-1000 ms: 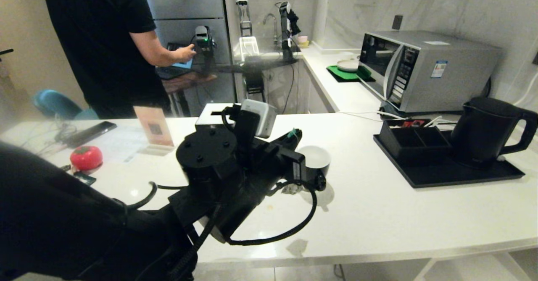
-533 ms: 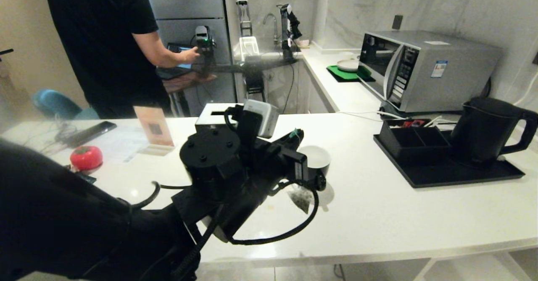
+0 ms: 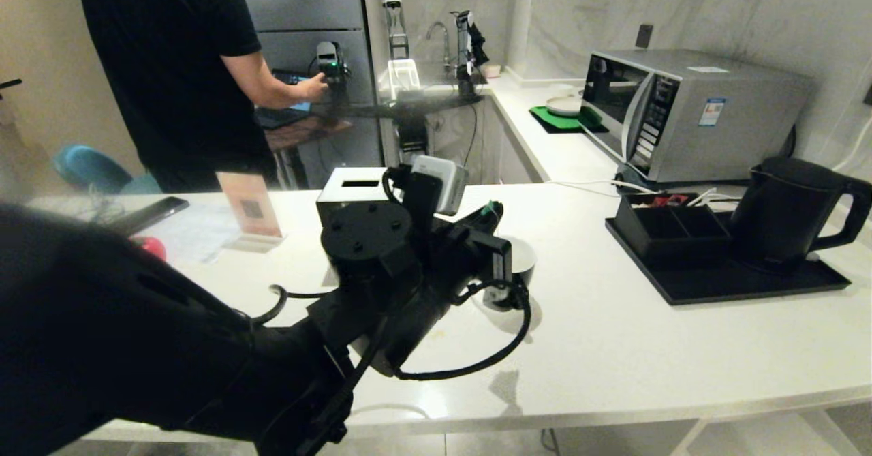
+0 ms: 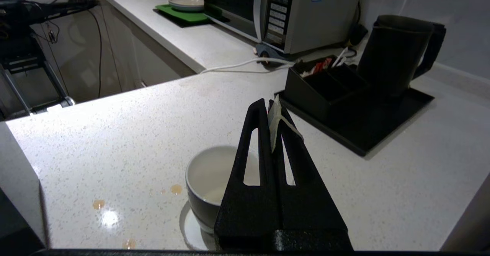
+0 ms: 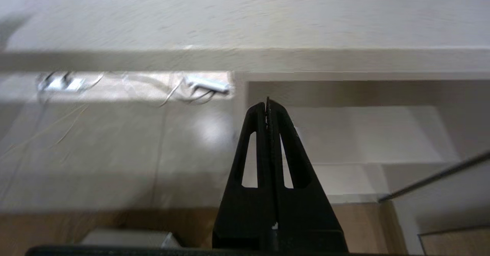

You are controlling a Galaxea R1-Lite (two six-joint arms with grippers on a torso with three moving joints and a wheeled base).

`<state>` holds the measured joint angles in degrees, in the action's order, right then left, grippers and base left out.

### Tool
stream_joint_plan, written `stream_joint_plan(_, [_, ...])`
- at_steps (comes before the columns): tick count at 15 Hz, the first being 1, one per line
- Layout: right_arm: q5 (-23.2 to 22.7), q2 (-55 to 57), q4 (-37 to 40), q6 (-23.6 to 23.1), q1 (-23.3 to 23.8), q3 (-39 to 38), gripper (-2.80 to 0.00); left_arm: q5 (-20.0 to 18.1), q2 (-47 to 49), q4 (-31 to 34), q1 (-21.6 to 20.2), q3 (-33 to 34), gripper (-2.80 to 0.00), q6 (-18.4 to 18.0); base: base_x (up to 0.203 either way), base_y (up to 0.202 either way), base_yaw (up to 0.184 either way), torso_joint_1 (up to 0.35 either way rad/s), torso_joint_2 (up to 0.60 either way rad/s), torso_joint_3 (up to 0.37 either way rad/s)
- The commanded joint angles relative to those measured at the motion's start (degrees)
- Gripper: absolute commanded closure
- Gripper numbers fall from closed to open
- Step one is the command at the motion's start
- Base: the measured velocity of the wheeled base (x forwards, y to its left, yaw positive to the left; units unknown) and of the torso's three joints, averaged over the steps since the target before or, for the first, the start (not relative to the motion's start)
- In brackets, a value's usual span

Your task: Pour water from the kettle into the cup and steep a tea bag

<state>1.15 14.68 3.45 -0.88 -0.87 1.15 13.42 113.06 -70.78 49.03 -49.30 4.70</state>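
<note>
2 black grippers show: the left gripper (image 4: 271, 106), over the white counter (image 3: 613, 360), has its fingers clamped on a pale tea bag tag (image 4: 275, 120) above the small glossy black cup (image 4: 208, 189) (white inside). At 3 o'clock, well apart, the tall matte-black kettle (image 3: 790, 212) stands on a black tray (image 3: 736, 282). The right gripper (image 5: 268, 105) is pressed together, holding nothing, below the counter.

My left gripper (image 4: 272, 105) hangs above the cup (image 4: 206, 179), which stands on the countertop (image 3: 613, 347). To my right a tray (image 3: 729, 282) carries the kettle (image 3: 790, 210), with a compartment box (image 3: 664, 228) on its left. The microwave (image 3: 688, 112) stands behind them. Left of the cup sits a tissue box (image 3: 354, 190); farther left, probably a phone (image 3: 146, 214).
</note>
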Motion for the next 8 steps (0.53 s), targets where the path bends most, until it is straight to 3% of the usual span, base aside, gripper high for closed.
stream_joint_plan(1, [0.0, -2.97, -0.02, -0.02, 2.0, 0.0, 0.0, 0.11, 1.46, -0.41, 0.01, -1.23, 0.0, 0.05, 0.0, 0.0, 0.0, 0.0, 0.0, 0.0])
stream_joint_plan(8, [0.08, -12.13, -0.73, 0.79, 0.96, -0.18, 0.0, 0.16, 5.4, -0.41, -0.4, -7.04, 0.0, 0.14, 0.0, 0.0, 0.0, 0.0, 0.0, 0.0])
